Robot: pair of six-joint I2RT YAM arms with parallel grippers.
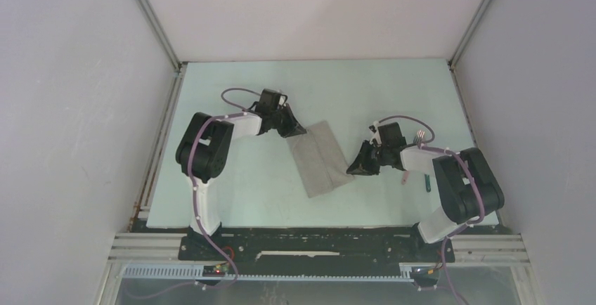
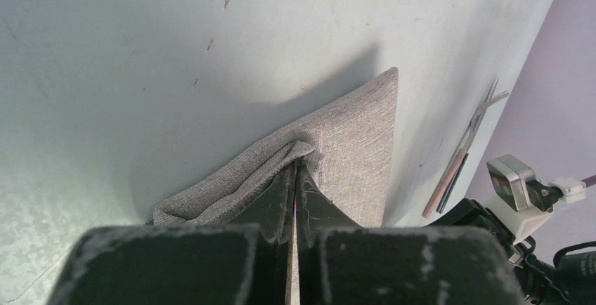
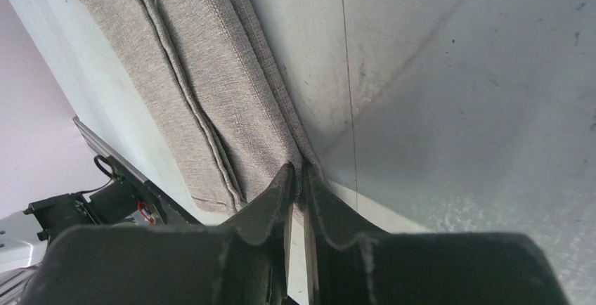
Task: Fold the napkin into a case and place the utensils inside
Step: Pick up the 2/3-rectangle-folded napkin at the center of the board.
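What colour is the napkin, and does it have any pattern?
The napkin is plain taupe-grey with a woven texture and no print. It shows best in the right wrist view.

The desk (image 1: 232, 185) is a pale mint-green slab, matte, with small dark specks and scuffs up close and one thin straight line scored across it.

Near its middle lies the napkin (image 1: 320, 159), taupe-grey and folded into a long layered strip. It runs on a slant from the middle of the desk down toward the near edge. Its far left corner is bunched and lifted off the surface, while the rest lies flat.

Well apart from it, close to the right edge, lie the utensils (image 1: 420, 135). They are partly hidden, with silver tines toward the far edge and a pink handle (image 1: 405, 176) and a teal handle (image 1: 426, 183) toward the near right corner.
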